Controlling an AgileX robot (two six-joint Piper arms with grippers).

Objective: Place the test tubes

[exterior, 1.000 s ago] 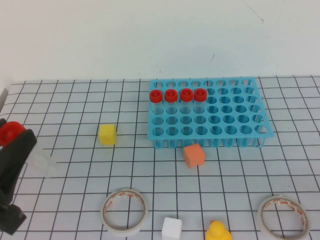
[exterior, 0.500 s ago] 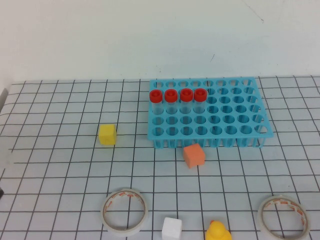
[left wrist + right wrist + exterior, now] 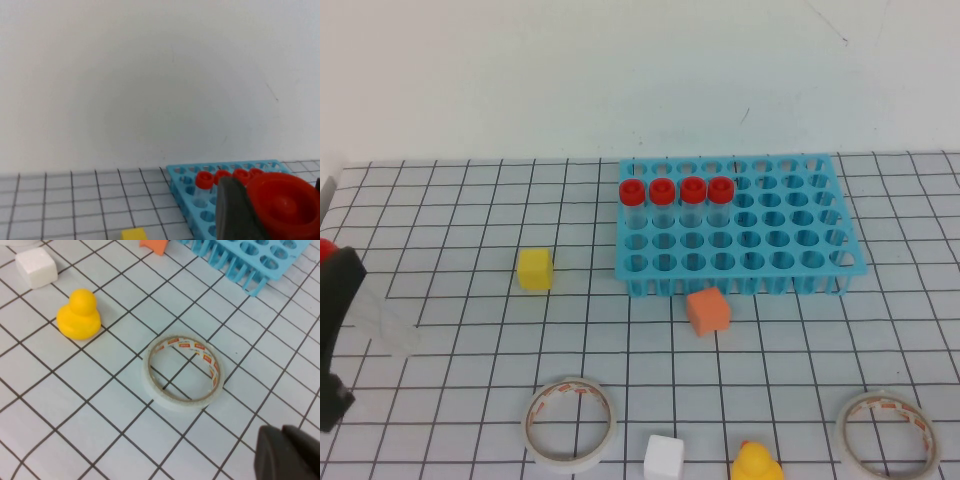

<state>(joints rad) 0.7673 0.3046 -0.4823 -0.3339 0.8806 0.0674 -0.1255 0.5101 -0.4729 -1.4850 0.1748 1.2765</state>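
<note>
My left gripper (image 3: 340, 290) sits at the table's far left edge, shut on a clear test tube (image 3: 388, 322) with a red cap (image 3: 325, 248). In the left wrist view that red cap (image 3: 287, 202) fills the space between the dark fingers (image 3: 237, 210). The blue rack (image 3: 790, 250) stands at the back centre, far to the right of this gripper. Several red-capped tubes (image 3: 677, 190) stand upright in one of its middle rows. My right gripper (image 3: 287, 452) shows only in its wrist view, shut and empty above the grid mat near a tape roll (image 3: 182, 371).
A yellow cube (image 3: 534, 269) lies left of the rack and an orange cube (image 3: 707, 310) lies just in front of it. Along the front edge are two tape rolls (image 3: 569, 421) (image 3: 885, 432), a white cube (image 3: 663, 457) and a yellow duck (image 3: 756, 462).
The left gripper with its tube slid out of the high view at the left edge, then came back, now standing a little further left than one second ago.
</note>
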